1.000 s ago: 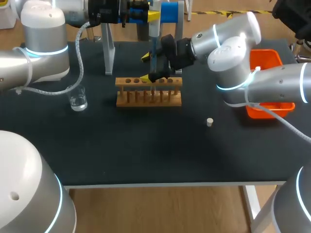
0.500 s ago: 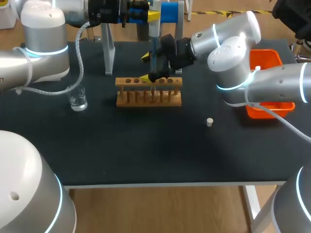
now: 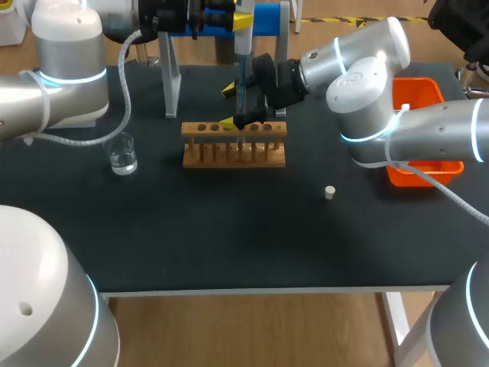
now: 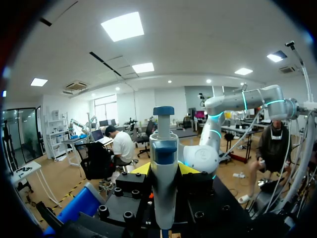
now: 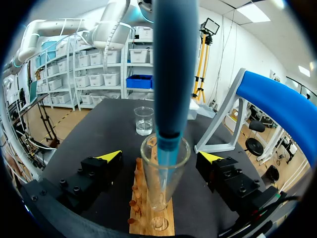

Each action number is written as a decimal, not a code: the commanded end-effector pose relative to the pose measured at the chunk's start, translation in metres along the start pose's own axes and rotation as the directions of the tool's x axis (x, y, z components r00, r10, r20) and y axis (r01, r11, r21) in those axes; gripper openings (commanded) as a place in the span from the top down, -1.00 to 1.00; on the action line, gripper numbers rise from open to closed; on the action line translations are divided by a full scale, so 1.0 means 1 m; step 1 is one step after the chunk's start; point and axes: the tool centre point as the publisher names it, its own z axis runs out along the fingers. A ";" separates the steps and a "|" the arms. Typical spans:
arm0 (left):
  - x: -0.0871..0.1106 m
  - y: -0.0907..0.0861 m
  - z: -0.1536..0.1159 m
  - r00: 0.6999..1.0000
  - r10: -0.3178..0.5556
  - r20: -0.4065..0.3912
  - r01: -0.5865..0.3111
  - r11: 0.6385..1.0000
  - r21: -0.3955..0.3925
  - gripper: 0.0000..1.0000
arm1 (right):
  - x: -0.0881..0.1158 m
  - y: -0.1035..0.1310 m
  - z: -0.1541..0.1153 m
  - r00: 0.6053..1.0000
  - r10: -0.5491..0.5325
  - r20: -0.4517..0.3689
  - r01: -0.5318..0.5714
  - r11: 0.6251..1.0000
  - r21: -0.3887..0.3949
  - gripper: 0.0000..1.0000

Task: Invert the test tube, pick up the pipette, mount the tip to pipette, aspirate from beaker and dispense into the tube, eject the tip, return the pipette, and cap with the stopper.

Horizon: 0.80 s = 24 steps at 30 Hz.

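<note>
A clear test tube (image 5: 163,183) stands upright in the wooden rack (image 3: 233,145), mouth up. My left gripper (image 3: 238,24) is high above the rack, shut on the blue-and-white pipette (image 4: 163,163), which hangs straight down (image 3: 241,76). The pipette's lower end (image 5: 167,141) reaches into the tube's mouth. My right gripper (image 3: 231,107) is open around the tube, with its yellow fingertips (image 5: 111,155) well clear on either side. The beaker (image 3: 122,157) of water stands left of the rack. A small white stopper (image 3: 330,192) lies to the right of the rack.
The pipette stand (image 3: 170,76) with its blue holder (image 3: 267,19) is behind the rack. An orange bin (image 3: 428,168) sits at the right edge under my right arm. The rack (image 5: 148,218) has several empty holes.
My left arm has shifted very slightly. The pipette stays in the tube and the right gripper has not moved.
</note>
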 end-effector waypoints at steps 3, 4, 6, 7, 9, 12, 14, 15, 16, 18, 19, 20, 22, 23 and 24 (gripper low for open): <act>0.005 -0.009 -0.001 1.000 0.008 0.011 -0.008 1.000 -0.012 1.00 | 0.000 0.000 -0.001 1.000 0.000 -0.001 0.000 1.000 0.001 -1.00; 0.005 -0.010 -0.001 1.000 0.009 0.011 -0.009 1.000 -0.013 1.00 | 0.000 0.000 -0.001 1.000 0.000 -0.001 0.000 1.000 0.001 -1.00; 0.005 -0.011 0.000 1.000 0.011 0.012 -0.011 1.000 -0.014 1.00 | 0.000 0.000 -0.001 1.000 0.000 -0.001 0.000 1.000 0.001 -1.00; 0.005 -0.012 0.000 1.000 0.014 0.012 -0.014 1.000 -0.015 1.00 | 0.000 0.000 -0.001 1.000 0.000 -0.001 0.000 1.000 0.001 -1.00; 0.006 -0.014 0.001 1.000 0.018 0.012 -0.017 1.000 -0.018 1.00 | 0.000 0.000 -0.001 1.000 0.000 -0.001 0.000 1.000 0.001 -1.00; 0.006 -0.018 0.001 1.000 0.023 0.014 -0.023 1.000 -0.021 1.00 | 0.000 0.000 -0.001 1.000 0.000 -0.001 0.000 1.000 0.001 -1.00; 0.007 -0.020 0.002 1.000 0.027 0.014 -0.026 0.999 -0.022 1.00 | 0.000 0.000 -0.001 1.000 0.000 -0.001 0.000 1.000 0.001 -1.00; 0.007 -0.021 0.002 0.999 0.030 0.015 -0.030 0.999 -0.022 1.00 | 0.000 0.000 -0.001 1.000 0.000 -0.001 0.000 1.000 0.001 -1.00; 0.007 -0.023 0.002 0.999 0.033 0.015 -0.032 0.999 -0.023 1.00 | 0.000 0.000 -0.001 1.000 0.000 -0.001 0.000 1.000 0.001 -1.00; 0.007 -0.027 0.003 0.999 0.042 0.012 -0.041 0.999 -0.026 1.00 | 0.000 0.000 -0.001 1.000 0.000 -0.001 0.000 1.000 0.001 -1.00; 0.007 -0.029 0.003 0.999 0.045 0.011 -0.045 0.999 -0.028 1.00 | 0.000 0.000 -0.001 1.000 0.000 -0.001 0.000 1.000 0.001 -1.00; 0.007 -0.030 0.003 0.999 0.048 0.010 -0.048 0.998 -0.029 1.00 | 0.000 0.000 -0.001 1.000 0.000 -0.001 0.000 1.000 0.001 -1.00; 0.007 -0.033 0.004 0.998 0.054 0.008 -0.054 0.998 -0.031 1.00 | 0.000 0.000 -0.001 1.000 0.000 -0.001 0.000 1.000 0.001 -1.00; 0.008 -0.035 0.005 0.998 0.057 0.007 -0.056 0.998 -0.033 1.00 | 0.000 0.000 -0.001 1.000 0.000 -0.001 0.000 1.000 0.001 -1.00; 0.008 -0.037 0.005 0.998 0.058 0.006 -0.058 0.998 -0.034 1.00 | 0.000 0.000 -0.001 1.000 0.000 -0.001 0.000 1.000 0.001 -1.00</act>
